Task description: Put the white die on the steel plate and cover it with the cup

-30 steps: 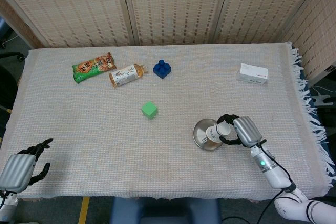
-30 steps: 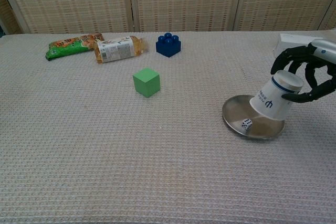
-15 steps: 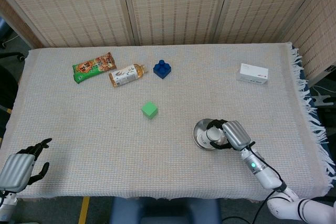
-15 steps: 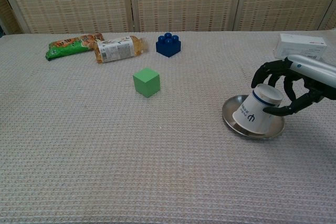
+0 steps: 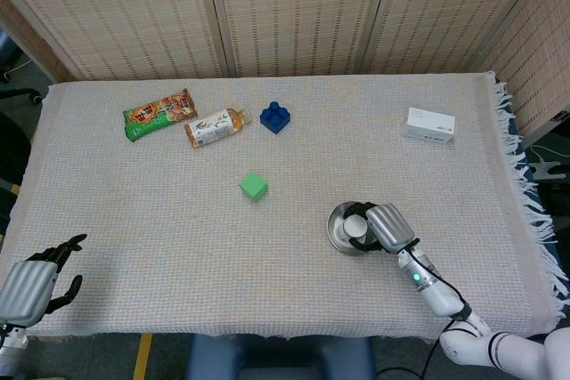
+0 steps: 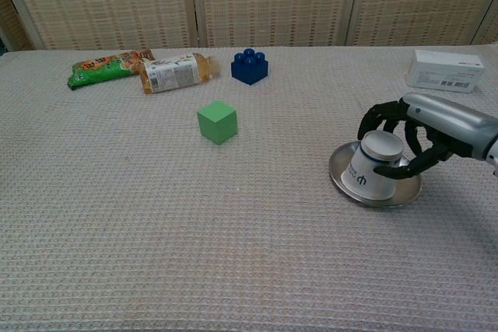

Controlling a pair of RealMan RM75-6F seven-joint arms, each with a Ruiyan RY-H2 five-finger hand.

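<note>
The white paper cup [image 6: 372, 169] stands upside down on the steel plate [image 6: 341, 180], almost level, its blue mark facing me. My right hand [image 6: 405, 136] grips the cup's upturned base from the right. The head view shows the same hand [image 5: 385, 226] over the cup [image 5: 356, 228] on the plate [image 5: 337, 222]. The white die is hidden, out of sight under the cup. My left hand [image 5: 31, 280] hangs open off the table's front left corner, holding nothing.
A green cube [image 6: 217, 122] lies mid-table. At the back are a blue brick [image 6: 250, 67], a lying bottle [image 6: 173, 72] and a green snack bag [image 6: 105, 67]. A white box [image 6: 444, 71] sits at the back right. The fringed cloth edge [image 5: 525, 184] is on the right.
My right hand moved left and down, tipping the tilted cup nearly flat onto the plate. The die, seen a second ago beside the rim, is now covered. The left hand stayed put.
</note>
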